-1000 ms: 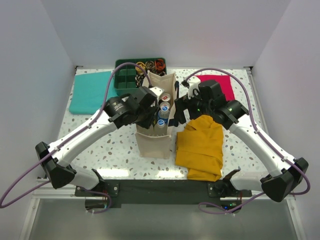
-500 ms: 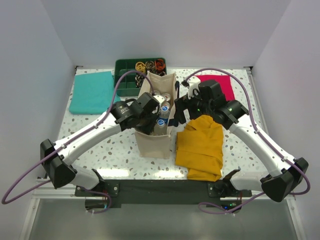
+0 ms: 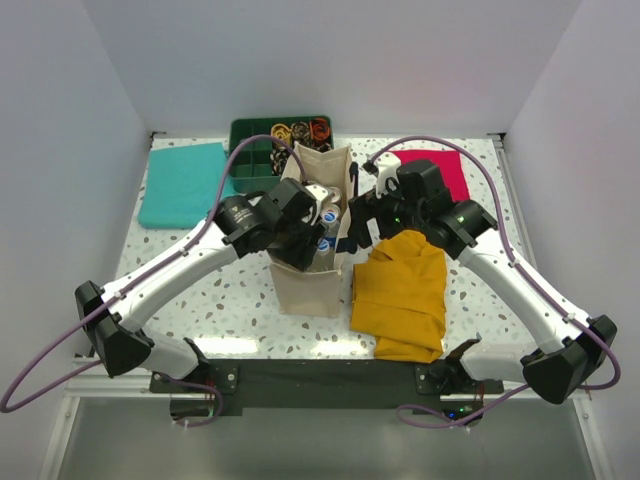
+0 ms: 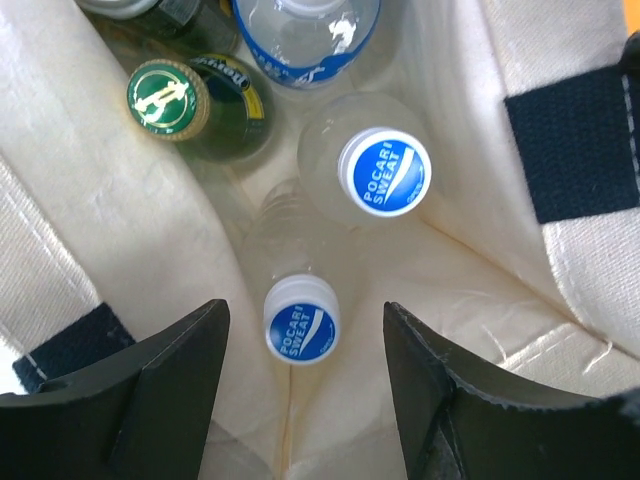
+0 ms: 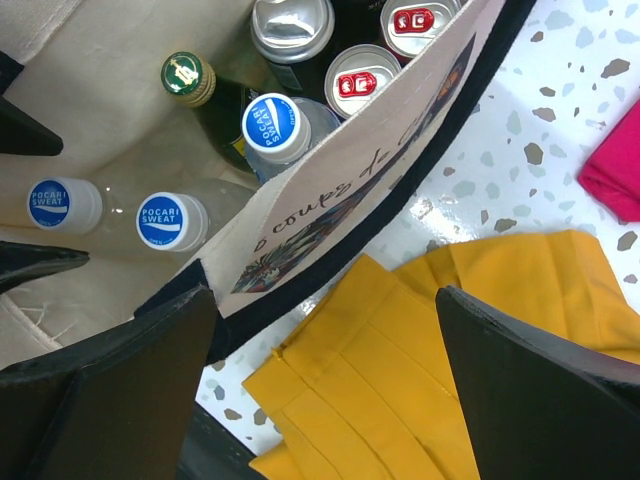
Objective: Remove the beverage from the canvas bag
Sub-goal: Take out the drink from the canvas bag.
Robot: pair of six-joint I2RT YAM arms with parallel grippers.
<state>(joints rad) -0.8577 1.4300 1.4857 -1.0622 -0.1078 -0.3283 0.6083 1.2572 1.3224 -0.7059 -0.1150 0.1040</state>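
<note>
The cream canvas bag (image 3: pixel 308 283) with navy handles stands upright mid-table, its mouth open. Inside it are several Pocari Sweat bottles, a green glass bottle (image 4: pixel 205 105) with a gold cap, and cans (image 5: pixel 291 27). My left gripper (image 3: pixel 318 222) is open above the bag's mouth. In the left wrist view (image 4: pixel 305 308) its jaws stand either side of a blue Pocari cap (image 4: pixel 301 320), just above it and not touching; a second capped bottle (image 4: pixel 384 171) stands behind. My right gripper (image 3: pixel 357 228) is open at the bag's right wall (image 5: pixel 325 295), straddling the rim and navy strap (image 5: pixel 400 190).
A mustard-yellow cloth (image 3: pixel 400 295) lies right of the bag, under my right gripper. A magenta cloth (image 3: pixel 445 170) is at the back right and a teal cloth (image 3: pixel 180 185) at the back left. A green compartment tray (image 3: pixel 255 150) stands behind the bag.
My left wrist dipped toward the near end of the bag, then came back a little toward the middle. The right arm and the bag have not moved.
</note>
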